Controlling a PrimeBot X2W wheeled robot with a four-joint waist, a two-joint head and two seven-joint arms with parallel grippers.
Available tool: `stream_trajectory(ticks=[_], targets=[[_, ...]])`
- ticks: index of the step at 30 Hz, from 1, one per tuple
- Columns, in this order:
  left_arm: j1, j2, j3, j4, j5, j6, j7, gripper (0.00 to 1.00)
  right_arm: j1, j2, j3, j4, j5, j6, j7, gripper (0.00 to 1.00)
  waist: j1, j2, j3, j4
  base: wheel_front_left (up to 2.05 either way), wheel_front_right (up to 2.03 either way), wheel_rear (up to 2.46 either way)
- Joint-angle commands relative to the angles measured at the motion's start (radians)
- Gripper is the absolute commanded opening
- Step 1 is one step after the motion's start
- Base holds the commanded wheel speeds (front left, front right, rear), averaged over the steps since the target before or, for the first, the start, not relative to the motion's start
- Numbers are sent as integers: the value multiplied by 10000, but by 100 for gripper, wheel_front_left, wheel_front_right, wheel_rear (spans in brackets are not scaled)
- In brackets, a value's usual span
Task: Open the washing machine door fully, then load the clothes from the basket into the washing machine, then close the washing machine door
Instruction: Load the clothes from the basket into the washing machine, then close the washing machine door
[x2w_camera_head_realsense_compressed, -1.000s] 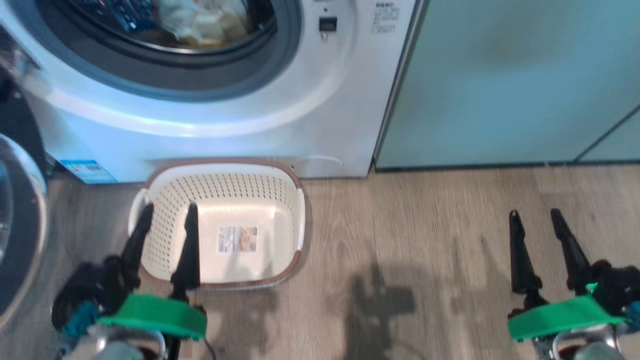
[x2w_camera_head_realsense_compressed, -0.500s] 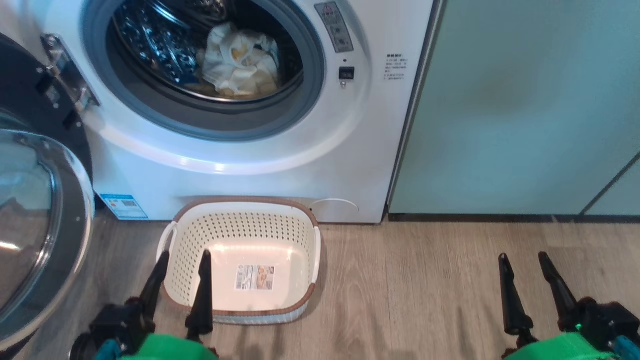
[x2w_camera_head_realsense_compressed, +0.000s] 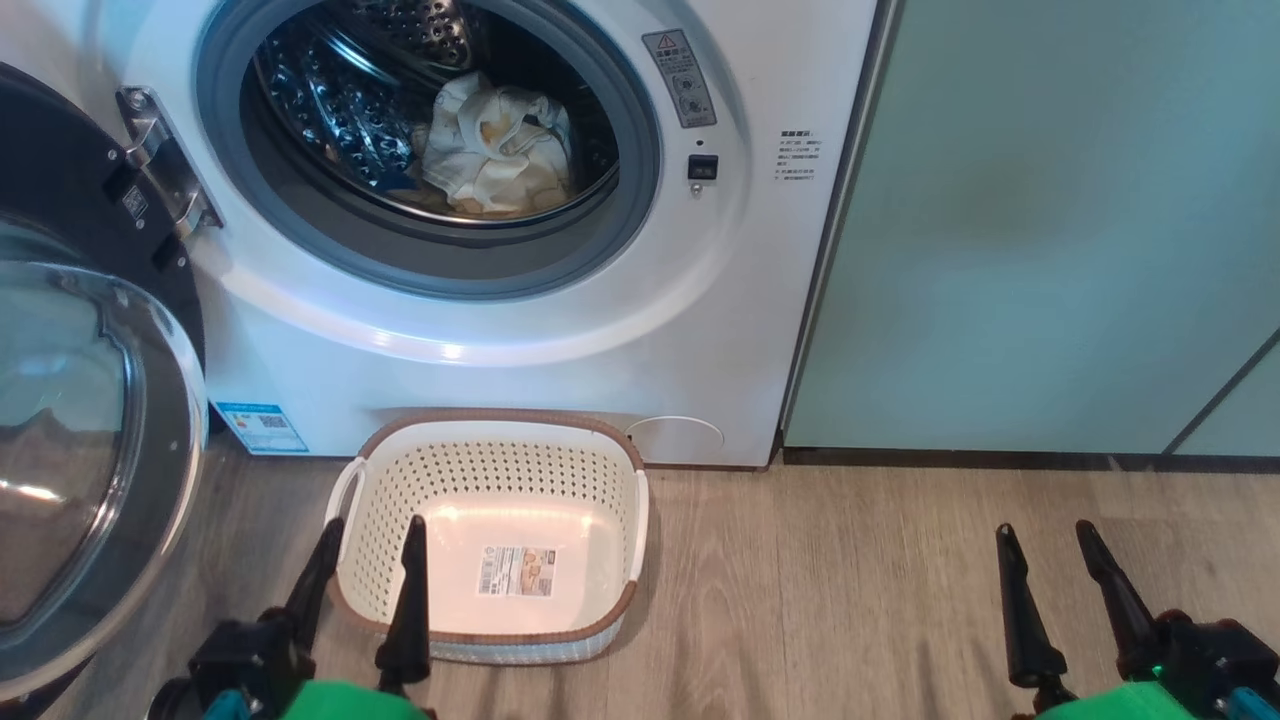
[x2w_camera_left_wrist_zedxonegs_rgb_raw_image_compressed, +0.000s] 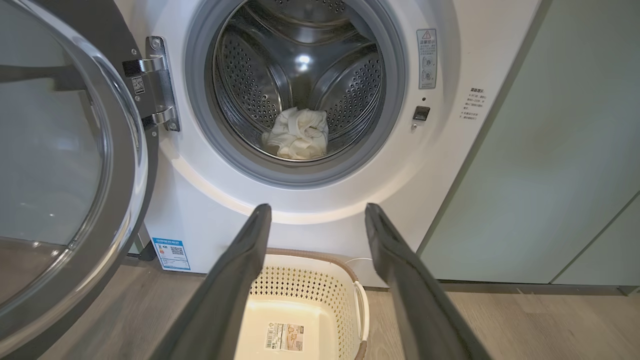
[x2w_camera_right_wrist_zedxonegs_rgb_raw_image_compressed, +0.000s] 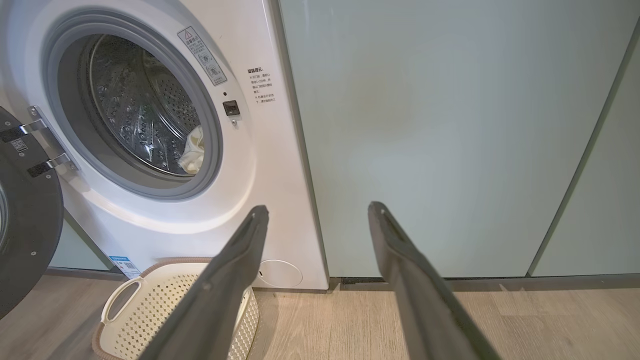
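Observation:
The white washing machine (x2w_camera_head_realsense_compressed: 560, 330) (x2w_camera_left_wrist_zedxonegs_rgb_raw_image_compressed: 320, 210) (x2w_camera_right_wrist_zedxonegs_rgb_raw_image_compressed: 250, 190) stands with its door (x2w_camera_head_realsense_compressed: 90, 440) (x2w_camera_left_wrist_zedxonegs_rgb_raw_image_compressed: 65, 165) (x2w_camera_right_wrist_zedxonegs_rgb_raw_image_compressed: 25, 220) swung wide to the left. The pale clothes (x2w_camera_head_realsense_compressed: 490, 150) (x2w_camera_left_wrist_zedxonegs_rgb_raw_image_compressed: 297, 134) (x2w_camera_right_wrist_zedxonegs_rgb_raw_image_compressed: 192, 152) lie in the steel drum. On the floor in front sits the cream basket (x2w_camera_head_realsense_compressed: 500, 465) (x2w_camera_left_wrist_zedxonegs_rgb_raw_image_compressed: 320, 285) (x2w_camera_right_wrist_zedxonegs_rgb_raw_image_compressed: 150, 305), with only a label sticker inside. My left gripper (x2w_camera_head_realsense_compressed: 372, 528) (x2w_camera_left_wrist_zedxonegs_rgb_raw_image_compressed: 317, 210) hovers open above the basket's near left edge. My right gripper (x2w_camera_head_realsense_compressed: 1043, 532) (x2w_camera_right_wrist_zedxonegs_rgb_raw_image_compressed: 317, 207) hangs open over bare floor, well to the basket's right.
Pale teal cabinet doors (x2w_camera_head_realsense_compressed: 1050, 230) (x2w_camera_right_wrist_zedxonegs_rgb_raw_image_compressed: 450, 135) rise right of the washer. Wood-look floor (x2w_camera_head_realsense_compressed: 850, 590) spreads between the basket and my right gripper. The open door juts out over the floor at the left.
The whole picture has shifted down, so the camera has tilted up: more of the drum and door shows. Both grippers stay open but have moved a little.

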Motion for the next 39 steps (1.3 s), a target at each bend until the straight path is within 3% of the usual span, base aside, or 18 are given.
stream_trajectory(ticks=[1, 20, 39], targets=[[-249, 19, 445, -229, 127, -58, -62, 100, -227, -150, 187, -373, -81, 44, 39, 100, 0, 0, -9, 0, 0, 0, 0], [-295, -56, 487, -78, 288, -220, -62, 100, -262, -150, 146, -372, -60, 44, 6, 100, 0, 0, 22, -4, -9, 9, 0], [-405, -58, 403, 64, 345, -377, -58, 100, -280, -150, 108, -345, -43, 44, -17, 100, 0, 0, -12, 96, -144, 144, 1]])
